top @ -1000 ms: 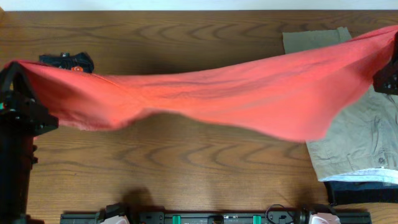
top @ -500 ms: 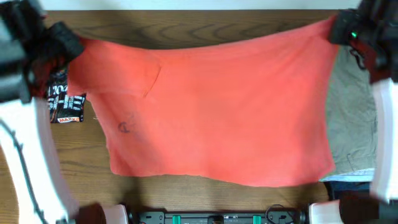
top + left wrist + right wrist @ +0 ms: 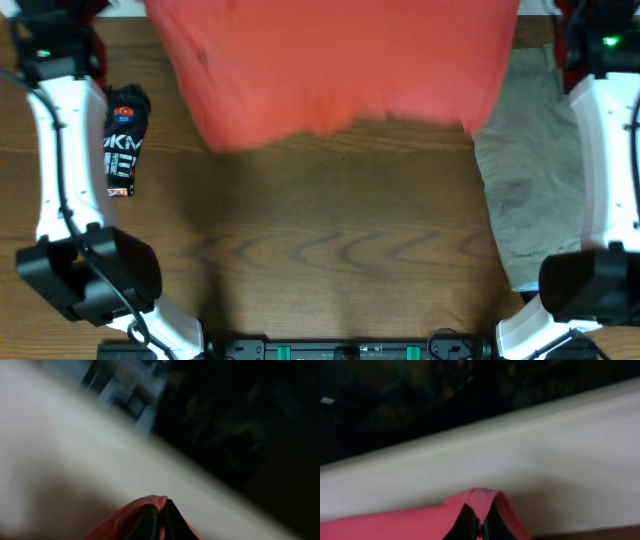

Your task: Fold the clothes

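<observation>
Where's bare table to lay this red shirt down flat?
Bare wood in the middle, from the red shirt down to the near edge, bordered by the black shirt and the khaki garment. Crowded at both sides, where the left arm and right arm stand.

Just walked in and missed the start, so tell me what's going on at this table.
Both arms hold the coral-red T-shirt spread wide between them at the far side of the table. The left gripper and the right gripper are each shut on a pinch of the red cloth. A khaki garment lies on the right and a small black printed shirt on the left. The T-shirt hangs open, not yet folded.
</observation>
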`<act>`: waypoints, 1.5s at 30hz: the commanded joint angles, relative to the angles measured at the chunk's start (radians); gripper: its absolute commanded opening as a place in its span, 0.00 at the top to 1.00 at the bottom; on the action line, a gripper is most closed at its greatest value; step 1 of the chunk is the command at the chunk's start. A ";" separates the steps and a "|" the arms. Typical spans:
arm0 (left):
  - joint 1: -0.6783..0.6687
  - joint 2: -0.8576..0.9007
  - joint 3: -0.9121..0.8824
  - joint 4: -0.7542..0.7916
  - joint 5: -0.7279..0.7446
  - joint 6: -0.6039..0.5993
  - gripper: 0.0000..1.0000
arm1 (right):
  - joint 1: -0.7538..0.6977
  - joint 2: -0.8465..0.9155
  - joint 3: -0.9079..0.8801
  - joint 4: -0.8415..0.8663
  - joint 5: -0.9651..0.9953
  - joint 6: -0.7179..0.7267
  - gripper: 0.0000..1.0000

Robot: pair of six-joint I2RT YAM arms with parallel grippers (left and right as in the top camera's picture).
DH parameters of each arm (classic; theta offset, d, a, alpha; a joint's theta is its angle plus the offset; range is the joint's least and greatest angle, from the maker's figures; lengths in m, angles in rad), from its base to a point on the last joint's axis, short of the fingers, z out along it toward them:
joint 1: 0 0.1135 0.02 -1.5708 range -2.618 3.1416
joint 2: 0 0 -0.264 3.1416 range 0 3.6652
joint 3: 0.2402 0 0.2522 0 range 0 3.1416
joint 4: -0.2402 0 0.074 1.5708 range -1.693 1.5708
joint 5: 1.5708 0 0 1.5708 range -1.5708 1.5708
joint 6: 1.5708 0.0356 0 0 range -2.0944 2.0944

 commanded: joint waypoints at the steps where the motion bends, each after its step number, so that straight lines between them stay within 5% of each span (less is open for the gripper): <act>1: 0.069 -0.061 0.181 0.012 0.122 -0.156 0.94 | -0.031 -0.106 0.108 -0.063 0.139 0.004 0.99; 5: 0.094 -0.078 0.230 -0.235 0.393 -0.057 0.94 | -0.034 -0.127 0.117 -0.291 0.138 -0.085 0.99; 8: 0.093 -0.080 0.230 -0.642 0.542 0.165 0.94 | -0.029 -0.118 0.113 -0.538 0.138 -0.103 0.99; 12: 0.089 -0.064 0.213 -1.289 0.362 0.517 0.94 | -0.018 -0.069 0.111 -0.841 0.130 -0.104 0.99; 16: 0.069 -0.050 0.140 -1.577 0.082 0.566 0.94 | 0.006 0.006 0.109 -1.088 0.130 -0.114 0.99; 24: 0.060 -0.053 -0.156 -1.662 -0.174 0.560 0.94 | 0.077 0.124 -0.021 -1.326 0.129 -0.126 0.99; 34: 0.105 -0.160 -0.542 -1.530 -0.292 0.461 0.94 | 0.062 0.076 -0.448 -1.173 -0.001 -0.085 0.99; 45: 0.243 -0.536 -0.734 -1.497 -0.301 0.410 0.94 | 0.061 -0.215 -0.810 -1.079 0.027 0.002 0.99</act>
